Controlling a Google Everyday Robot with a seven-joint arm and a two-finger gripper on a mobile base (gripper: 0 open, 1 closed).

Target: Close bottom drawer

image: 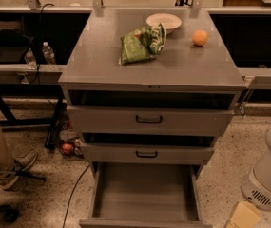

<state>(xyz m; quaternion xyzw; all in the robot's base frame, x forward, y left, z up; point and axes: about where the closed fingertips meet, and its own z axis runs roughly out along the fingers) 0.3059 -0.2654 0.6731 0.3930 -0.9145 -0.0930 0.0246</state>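
Observation:
The grey metal cabinet (149, 65) has three drawers. The bottom drawer (144, 194) is pulled far out towards me, and its plain grey tray is bare. Its front panel (144, 223) lies at the picture's lower edge, with the handle out of view. The middle drawer (147, 153) and top drawer (149, 120) stand slightly out, each with a black loop handle. My gripper (241, 217) is a cream-coloured piece under the white arm (268, 175). It sits low at the bottom right, to the right of the open drawer and apart from it, partly cut off by the frame.
On the cabinet top lie a green snack bag (141, 42), a white bowl (164, 21) and an orange (200, 37). A person's leg and shoe (11, 163) are at the left. A cable (73, 189) runs over the floor. Bottles (48, 54) stand on a left shelf.

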